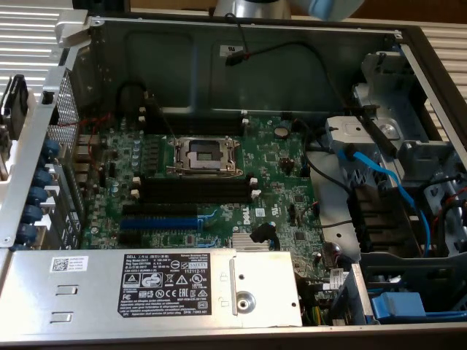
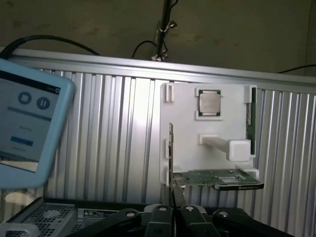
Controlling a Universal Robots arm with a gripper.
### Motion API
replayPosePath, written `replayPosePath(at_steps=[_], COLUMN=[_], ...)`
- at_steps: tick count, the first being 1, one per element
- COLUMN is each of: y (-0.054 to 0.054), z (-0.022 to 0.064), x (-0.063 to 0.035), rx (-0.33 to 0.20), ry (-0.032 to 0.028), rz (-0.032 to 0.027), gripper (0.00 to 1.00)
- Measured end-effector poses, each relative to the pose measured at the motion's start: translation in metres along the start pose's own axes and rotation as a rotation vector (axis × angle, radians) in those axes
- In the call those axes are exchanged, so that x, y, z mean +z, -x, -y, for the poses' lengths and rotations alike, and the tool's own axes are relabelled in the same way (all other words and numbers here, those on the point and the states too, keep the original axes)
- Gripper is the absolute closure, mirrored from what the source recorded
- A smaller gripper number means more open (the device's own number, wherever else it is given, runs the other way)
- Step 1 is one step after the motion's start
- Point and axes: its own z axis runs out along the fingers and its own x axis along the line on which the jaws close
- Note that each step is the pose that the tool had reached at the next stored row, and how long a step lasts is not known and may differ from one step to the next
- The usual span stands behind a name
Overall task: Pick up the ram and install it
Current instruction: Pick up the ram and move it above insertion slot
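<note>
Ribbed metal table (image 2: 113,138) as backdrop. We see gripper (image 2: 174,193) facing white holder (image 2: 187,118), jaws narrow, closed on ram. Ram (image 2: 249,118) stands in jaws along holder's edge, long axis following that edge.

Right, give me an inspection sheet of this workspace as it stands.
surface: ribbed metal table, carrying an open computer case.
job's things: the ram, seen edge-on and upright; black memory slots on the motherboard are empty.
clutter: white holder with a processor chip, a second stick and an expansion card; touchscreen pendant.
grippers: gripper, fingers appear closed on the ram.
cables: blue cables and black cables inside the case.
surroundings: dark wall and a pole behind the table.
</note>
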Motion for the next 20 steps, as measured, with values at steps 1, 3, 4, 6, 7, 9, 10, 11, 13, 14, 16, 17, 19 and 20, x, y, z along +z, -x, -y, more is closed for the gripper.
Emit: replayPosePath(at_steps=[1,3,4,6,7,9,10,11,13,14,16,17,19,20], y=[-0.002,-0.004,-0.006,-0.008,-0.010,-0.010,-0.010,-0.010,-0.010,-0.010,-0.010,-0.011,-0.011,-0.012], z=[0.0036,0.0103,0.0131,0.0190,0.0218,0.0231,0.0231,0.0231,0.0231,0.0232,0.0253,0.0286,0.0366,0.0407], x=[-0.0011,-0.0030,-0.0035,-0.0042,-0.0042,-0.0043,-0.0043,-0.0043,-0.0043,-0.0043,-0.0043,-0.0043,-0.0043,-0.0044], rx=[0.000,0.000,0.001,0.001,0.001,0.001,0.001,0.001,0.001,0.001,0.001,0.001,0.001,0.001], ry=[0.0022,0.0077,0.0118,0.0206,0.0233,0.0238,0.0238,0.0238,0.0238,0.0230,0.0197,0.0198,0.0196,0.0196], rz=[0.0002,0.0004,0.0007,0.0012,0.0014,0.0014,0.0014,0.0014,0.0010,-0.0007,-0.0038,-0.0038,-0.0039,-0.0039], gripper=[0.88,0.88,0.88,0.88,0.88,0.88,0.88,0.88,0.88,0.88,0.88,0.88,0.88,0.88])
